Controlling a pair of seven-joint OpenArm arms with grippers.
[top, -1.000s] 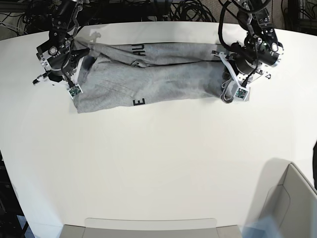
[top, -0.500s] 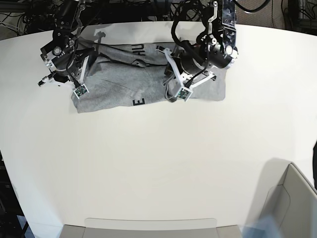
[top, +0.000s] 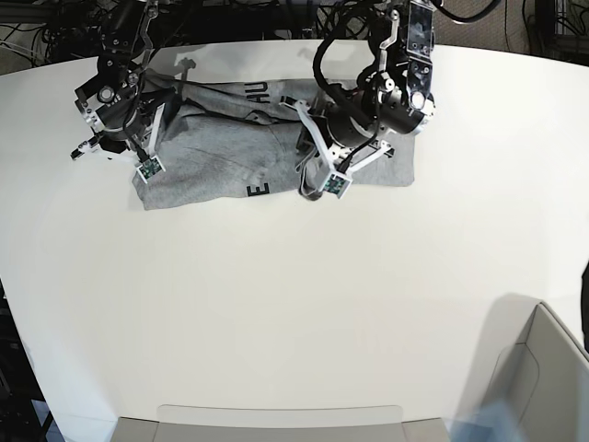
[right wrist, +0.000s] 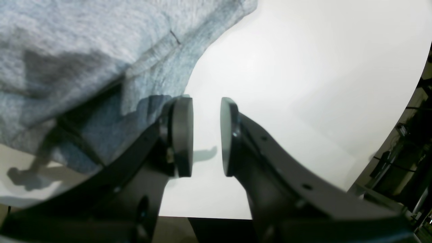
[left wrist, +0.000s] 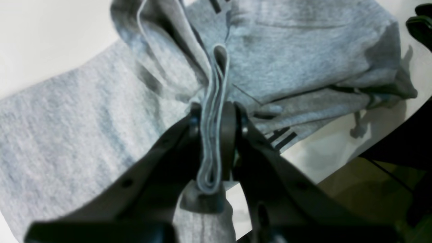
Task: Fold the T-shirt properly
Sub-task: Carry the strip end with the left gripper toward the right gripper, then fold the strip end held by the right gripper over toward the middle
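Note:
The heather-grey T-shirt [top: 212,161] lies bunched across the far part of the white table, with black letters showing at its far edge [top: 256,92] and near edge [top: 260,191]. My left gripper [top: 322,184] hangs over the shirt's middle, shut on several folded layers of its edge [left wrist: 212,141], with that end doubled back over the body [left wrist: 303,50]. My right gripper [top: 143,166] is at the shirt's left end. In the right wrist view it [right wrist: 206,135] stands open by a narrow gap, with only bare table between the pads and the shirt [right wrist: 67,40] just beside it.
A grey bin [top: 543,368] stands at the near right corner and a low grey tray edge [top: 276,416] runs along the near side. Cables and stands crowd behind the table's far edge [top: 304,18].
My left gripper has carried the shirt's right end leftward over the body, from the right end to the middle. The right arm has barely moved.

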